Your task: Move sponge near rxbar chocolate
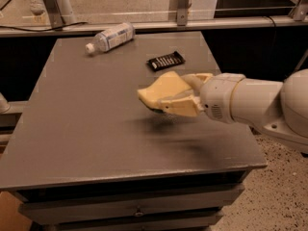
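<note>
Sponge point(156, 90): pale yellow foam with wavy sides, held off the surface over the table's middle-right, with its shadow on the top below it.

Surface: grey table point(82, 129), flat and matte, with a drawer front point(134, 208) under the near edge. I see a pale metal rail point(144, 27) running behind it and speckled floor point(284, 186) at the lower right.

Far left corner: clear plastic bottle point(110, 36) lying on its side, white cap toward the left, well apart from everything else.

Far centre: rxbar chocolate point(165, 60), a flat black wrapper with white stripes, lying at a slant. The sponge hangs near it, on the side closer to me. I see nothing between them.

Right: gripper point(174, 93) with cream fingers point(180, 107) clamped on the sponge's right end, one on the far side and one on the near side. The smooth white arm point(250, 102) reaches in from the right edge.
</note>
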Robot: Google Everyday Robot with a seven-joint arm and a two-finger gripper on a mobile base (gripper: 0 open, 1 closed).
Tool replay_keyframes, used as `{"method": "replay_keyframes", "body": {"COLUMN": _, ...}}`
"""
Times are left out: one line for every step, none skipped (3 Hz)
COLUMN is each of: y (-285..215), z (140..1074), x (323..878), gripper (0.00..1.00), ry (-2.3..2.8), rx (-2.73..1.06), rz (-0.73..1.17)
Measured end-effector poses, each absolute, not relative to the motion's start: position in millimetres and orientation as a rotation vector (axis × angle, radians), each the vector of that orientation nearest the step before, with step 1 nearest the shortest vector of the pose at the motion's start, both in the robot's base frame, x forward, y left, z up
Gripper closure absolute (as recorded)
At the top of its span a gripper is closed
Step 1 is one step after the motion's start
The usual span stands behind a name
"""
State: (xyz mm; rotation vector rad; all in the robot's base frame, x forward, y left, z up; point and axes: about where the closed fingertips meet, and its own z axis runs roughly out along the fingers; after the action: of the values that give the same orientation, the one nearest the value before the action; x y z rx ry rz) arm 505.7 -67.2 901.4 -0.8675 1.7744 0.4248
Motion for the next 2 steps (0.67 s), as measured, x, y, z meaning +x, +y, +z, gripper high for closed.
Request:
{"method": "replay_keyframes", "body": {"y": -127.7, "z": 902.9, "x": 537.5, "gripper": 1.0, "ry": 1.802, "rx": -0.698, "rz": 0.34}}
{"method": "replay_keyframes", "body": {"y": -169.9, "z": 895.7, "x": 569.6, "gripper": 1.0, "ry": 1.848, "rx": -0.593, "rz": 0.275}}
